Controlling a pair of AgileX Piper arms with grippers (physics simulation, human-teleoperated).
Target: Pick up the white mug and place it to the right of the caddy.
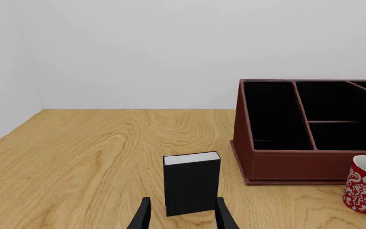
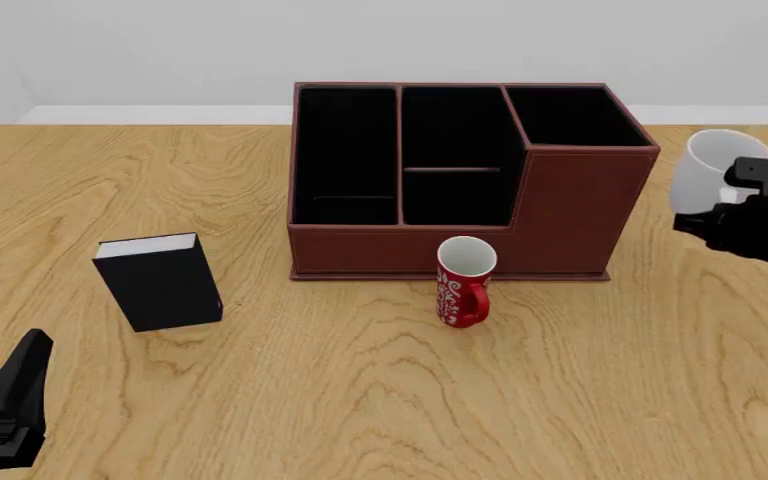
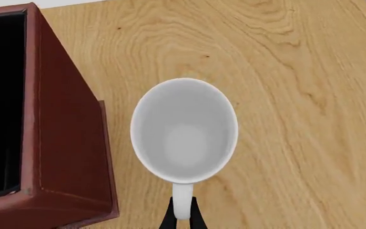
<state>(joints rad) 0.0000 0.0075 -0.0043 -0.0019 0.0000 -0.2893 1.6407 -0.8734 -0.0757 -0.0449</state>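
Observation:
The white mug (image 3: 184, 131) stands upright just to the right of the reddish-brown caddy (image 3: 62, 138), its open mouth facing the right wrist camera. My right gripper (image 3: 181, 213) is shut on the mug's loop handle, one dark finger on each side. In the front view the white mug (image 2: 718, 158) shows beside the caddy's (image 2: 564, 210) taller right section, with my right gripper (image 2: 735, 196) covering its lower part; whether it rests on the table I cannot tell. My left gripper (image 1: 184, 220) stands open near the front left corner, short of a black book (image 1: 192, 183).
A red mug with a white swirling pattern stands just in front of the caddy's front wall. The small black book (image 2: 159, 280) stands upright on the left part of the wooden table (image 2: 357, 400). A white wall runs behind the table.

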